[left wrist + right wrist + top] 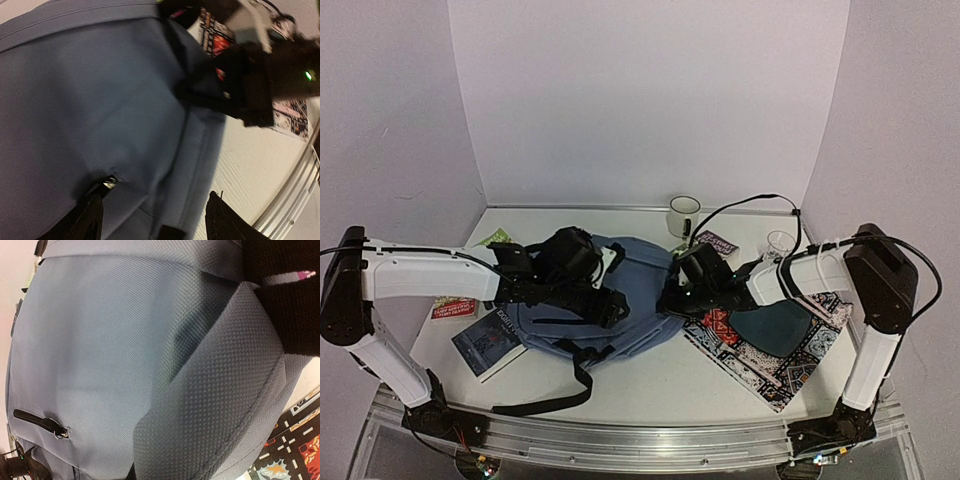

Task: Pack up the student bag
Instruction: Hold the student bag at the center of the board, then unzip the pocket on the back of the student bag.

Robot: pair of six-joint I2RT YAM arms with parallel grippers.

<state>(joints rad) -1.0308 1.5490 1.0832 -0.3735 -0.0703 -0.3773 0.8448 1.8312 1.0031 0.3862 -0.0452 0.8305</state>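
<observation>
- Your table (pixel 650 400) has bare room along its near edge, in front of the bag.
- The bag (pixel 640 285) lies flat mid-table, its right edge touching the mat (pixel 775 365). A black strap (pixel 575 385) trails toward the near edge.
- Right gripper (pixel 678 298): pinched on a raised fold (pixel 220 390) at the bag's right edge, which you see close up only in its wrist view.
- Left gripper (pixel 156 220): fingers spread just over the bag, holding nothing. Its wrist view shows you the zip pull (pixel 110 182).
</observation>
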